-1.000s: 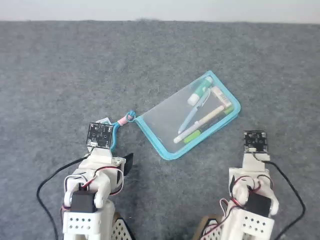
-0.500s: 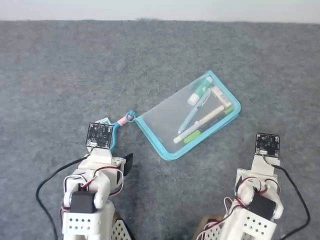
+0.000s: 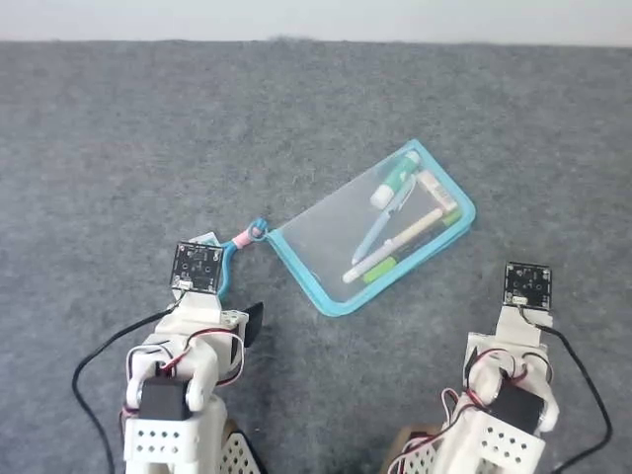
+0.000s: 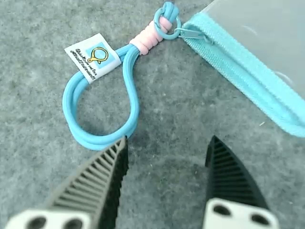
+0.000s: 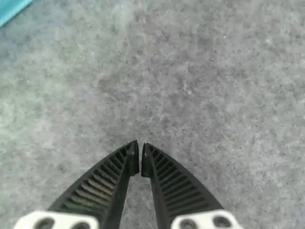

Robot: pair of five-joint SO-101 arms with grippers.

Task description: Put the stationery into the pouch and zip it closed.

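Observation:
A clear pouch (image 3: 370,232) with a turquoise zipper border lies tilted on the grey carpet, with pens and other stationery (image 3: 400,222) inside. Its zipper pull (image 4: 167,24) carries a pink-and-blue cord loop (image 4: 97,107) with a white tag (image 4: 93,57). My left gripper (image 4: 167,148) is open just in front of the loop, one finger tip right beside the cord. My right gripper (image 5: 140,150) is shut with nothing in it, over bare carpet to the pouch's right. In the high view the left arm (image 3: 188,341) sits at the lower left and the right arm (image 3: 513,365) at the lower right.
The grey carpet (image 3: 128,148) runs under everything up to a pale strip along the far edge (image 3: 316,20). A corner of the pouch border (image 5: 12,9) shows far off in the right wrist view.
The right arm has drawn back and swung slightly to the right, away from the pouch. The left arm and the pouch have not moved.

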